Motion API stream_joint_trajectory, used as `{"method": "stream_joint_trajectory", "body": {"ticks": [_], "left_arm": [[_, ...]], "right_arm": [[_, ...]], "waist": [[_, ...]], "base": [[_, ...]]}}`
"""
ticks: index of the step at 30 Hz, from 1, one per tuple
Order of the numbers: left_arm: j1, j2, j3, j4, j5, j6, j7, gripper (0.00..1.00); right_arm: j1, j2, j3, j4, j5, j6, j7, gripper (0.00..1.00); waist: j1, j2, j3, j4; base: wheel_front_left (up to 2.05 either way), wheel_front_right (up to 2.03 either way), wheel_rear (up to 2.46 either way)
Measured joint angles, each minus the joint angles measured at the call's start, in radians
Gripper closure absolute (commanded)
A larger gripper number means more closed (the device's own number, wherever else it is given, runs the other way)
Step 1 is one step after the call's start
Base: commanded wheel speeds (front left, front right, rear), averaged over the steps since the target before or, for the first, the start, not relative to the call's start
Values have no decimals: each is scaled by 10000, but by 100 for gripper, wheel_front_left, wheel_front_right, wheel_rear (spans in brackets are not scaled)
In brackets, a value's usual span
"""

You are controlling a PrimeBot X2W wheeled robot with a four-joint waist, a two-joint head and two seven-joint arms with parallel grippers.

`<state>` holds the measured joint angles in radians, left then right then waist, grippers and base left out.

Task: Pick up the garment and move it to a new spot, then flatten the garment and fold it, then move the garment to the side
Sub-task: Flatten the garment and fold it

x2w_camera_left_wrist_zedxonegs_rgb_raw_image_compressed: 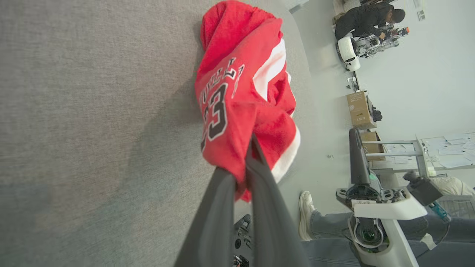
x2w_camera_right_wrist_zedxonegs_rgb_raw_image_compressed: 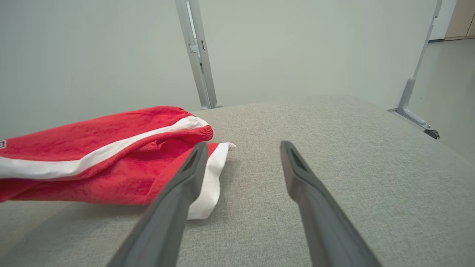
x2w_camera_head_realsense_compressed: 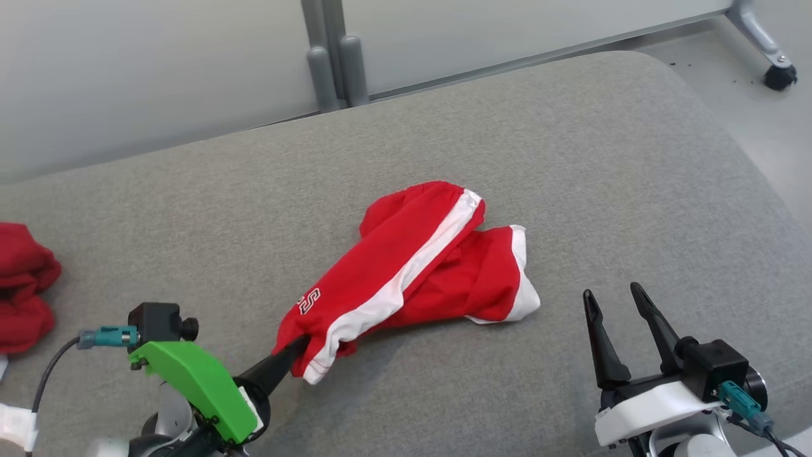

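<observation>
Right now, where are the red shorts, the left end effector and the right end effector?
red shorts (x2w_camera_head_realsense_compressed: 380, 266), head view, on the red panel beside the white stripe.
left end effector (x2w_camera_head_realsense_compressed: 297, 350), head view, fingertips, shut on the hem.
right end effector (x2w_camera_head_realsense_compressed: 611, 292), head view, midway between its open fingertips.

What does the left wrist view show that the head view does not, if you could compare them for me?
Left wrist view, not head view: the number 23 printed on the garment, a shoe on the floor past the cushion, a cardboard box, and a person far off.
Head view, not left wrist view: a second red cloth at the cushion's left edge and a caster wheel at top right.
Both: the garment pinched in the shut left end effector, the open right end effector apart from it, and the grey cushion.
</observation>
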<state>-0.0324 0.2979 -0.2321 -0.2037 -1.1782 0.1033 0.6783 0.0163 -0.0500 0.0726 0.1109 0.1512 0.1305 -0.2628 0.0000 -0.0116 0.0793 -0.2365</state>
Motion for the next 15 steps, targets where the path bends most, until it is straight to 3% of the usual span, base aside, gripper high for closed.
{"method": "stream_joint_trajectory", "body": {"ticks": [5, 8, 10, 13, 15], "left_arm": [[92, -324, 320, 1260, -27, -568, -828, 98], [-37, -512, 192, 2015, -36, -1030, -999, 82], [-120, -573, 73, 2516, -52, -1319, -1018, 65], [-229, -571, 4, 3127, -31, -1645, -1126, 51], [-310, -587, -4, 3463, -27, -1776, -1225, 31]], "right_arm": [[-13, -31, 128, 44, -94, 2, 0, 0], [-109, -148, 205, 59, -138, 2, 0, 0], [-159, -224, 199, 73, -142, 2, 0, 0], [-171, -284, 207, 81, -144, 2, 0, 0], [-169, -339, 205, 82, -144, 2, 0, 0]], "waist": [[0, 0, 22, 637], [0, 0, 71, 991], [0, 0, 102, 1200], [0, 0, 137, 1444], [0, 0, 148, 1562]], "base": [[0, 0, 0], [0, 0, 0], [0, 0, 0], [0, 0, 0], [0, 0, 0]]}}
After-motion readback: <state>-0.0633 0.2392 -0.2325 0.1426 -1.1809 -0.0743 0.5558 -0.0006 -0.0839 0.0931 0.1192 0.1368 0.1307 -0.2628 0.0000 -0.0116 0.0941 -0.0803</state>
